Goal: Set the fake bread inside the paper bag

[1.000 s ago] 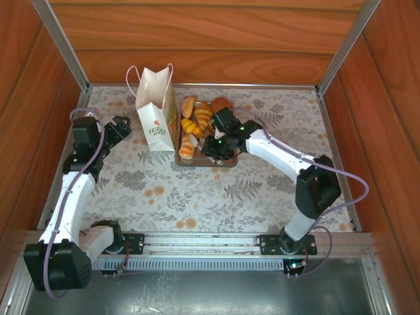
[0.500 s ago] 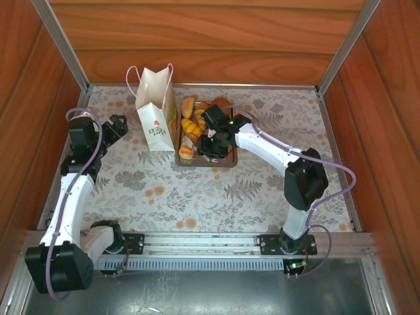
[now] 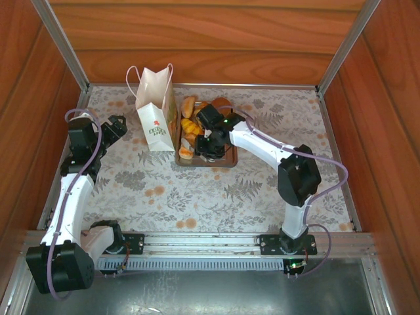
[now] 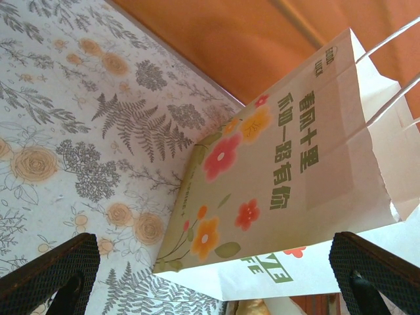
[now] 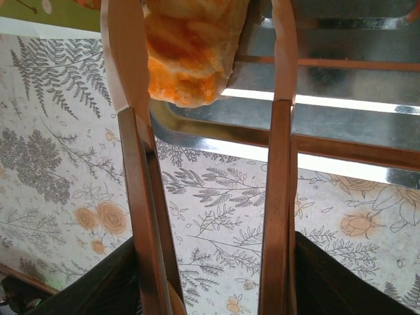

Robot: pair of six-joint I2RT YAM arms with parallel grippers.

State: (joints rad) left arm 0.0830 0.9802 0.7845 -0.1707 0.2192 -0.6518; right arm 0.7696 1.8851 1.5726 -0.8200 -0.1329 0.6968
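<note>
The paper bag stands upright at the back left, white with a flower print on its side. Several pieces of fake bread lie on the brown tray to its right. My right gripper is over the tray, shut on a pair of tongs. The tongs' two arms straddle an orange-yellow pastry at the tray's near edge; it touches the left arm, with a gap to the right one. My left gripper hangs open just left of the bag, nothing between its fingers.
The tray's shiny rim runs across the right wrist view. The bag's thin loop handles stick up at the back. Wooden walls and metal posts close in the flowered tablecloth on three sides.
My right arm has moved slightly left over the tray with the tongs, and the tongs have spread a little. The left arm has hardly moved.
</note>
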